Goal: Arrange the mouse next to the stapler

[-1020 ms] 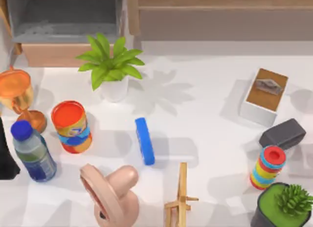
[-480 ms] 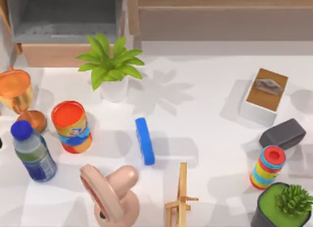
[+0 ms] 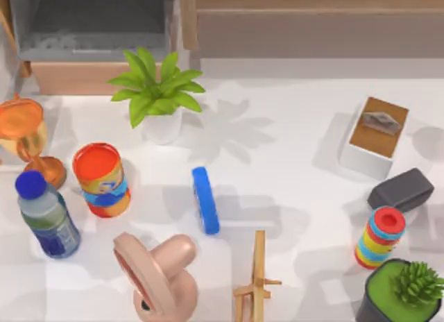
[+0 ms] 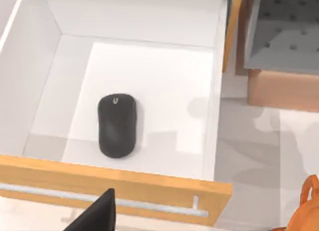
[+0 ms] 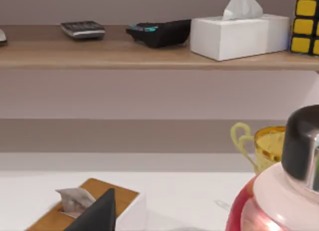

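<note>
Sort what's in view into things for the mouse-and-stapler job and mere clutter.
Job: black mouse in the open drawer; stapler, probably the dark grey block at the table's right.
Clutter: potted plant, red can, bottle, tissue box, ring stack.

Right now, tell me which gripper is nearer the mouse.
Left. The left gripper hangs above the front edge of the open drawer where the black mouse lies. The right gripper faces the shelf beside a tissue box.
</note>
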